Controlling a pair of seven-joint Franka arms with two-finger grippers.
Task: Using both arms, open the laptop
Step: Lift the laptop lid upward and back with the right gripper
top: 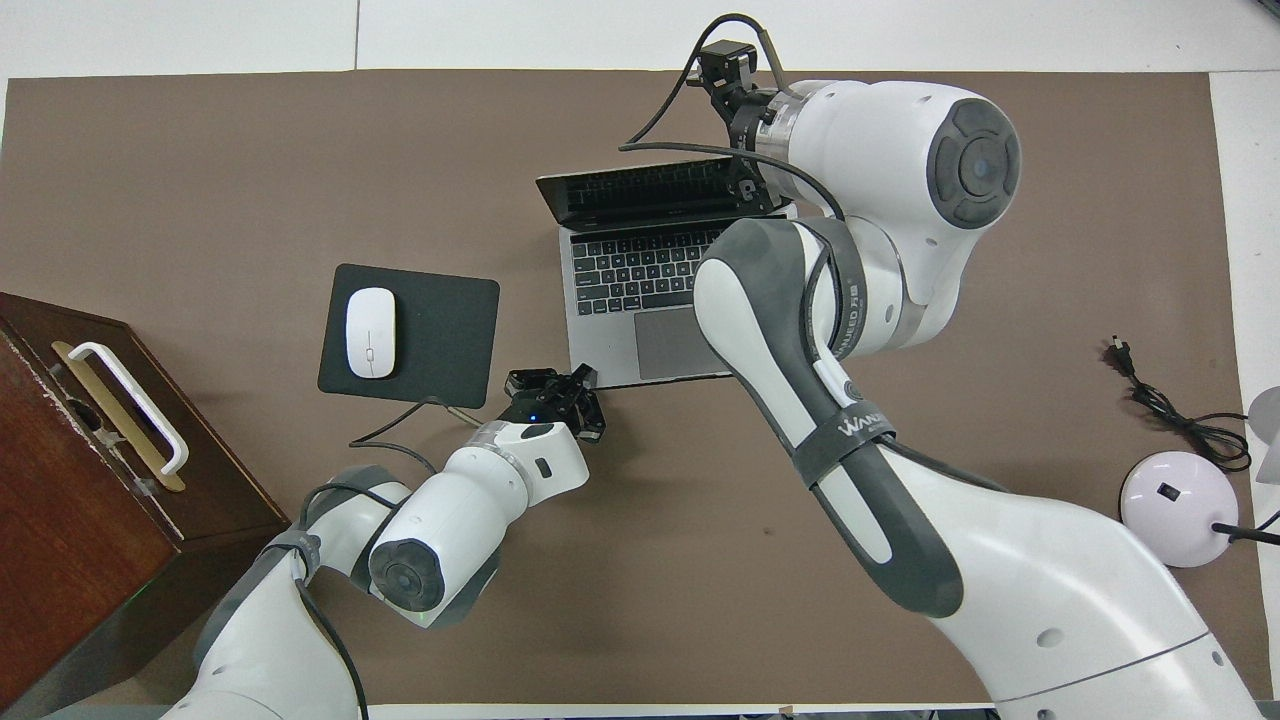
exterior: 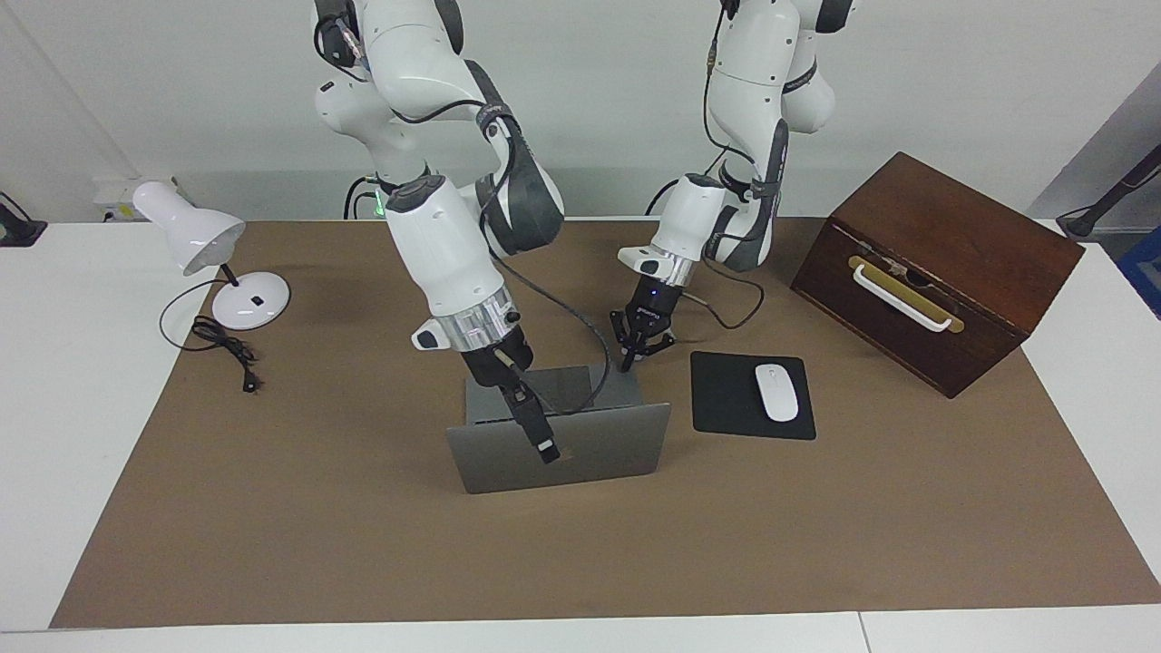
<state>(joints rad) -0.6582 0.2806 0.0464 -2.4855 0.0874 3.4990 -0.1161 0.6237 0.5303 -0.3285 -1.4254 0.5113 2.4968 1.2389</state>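
Currently the brown mat covers most of the white table. Right arm carries a strap lettered "WANDER"-like text, legible only as "WAN..." in the overhead view. Wooden box with a white handle sits at the left arm's end. Laptop lies mid-mat, silver-grey, open: lid upright and leaning slightly away from the robots, keyboard deck with dark keys and a grey trackpad facing the robots; long axis runs from one arm's end of the table toward the other. Right gripper is at the lid's upper edge, fingers down the lid's outer face; whether it clamps the lid, cannot tell. Left gripper hangs with its claws spread at the deck's near corner, holding nothing. Black mouse pad beside the laptop carries a white mouse. White desk lamp stands at the right arm's end.
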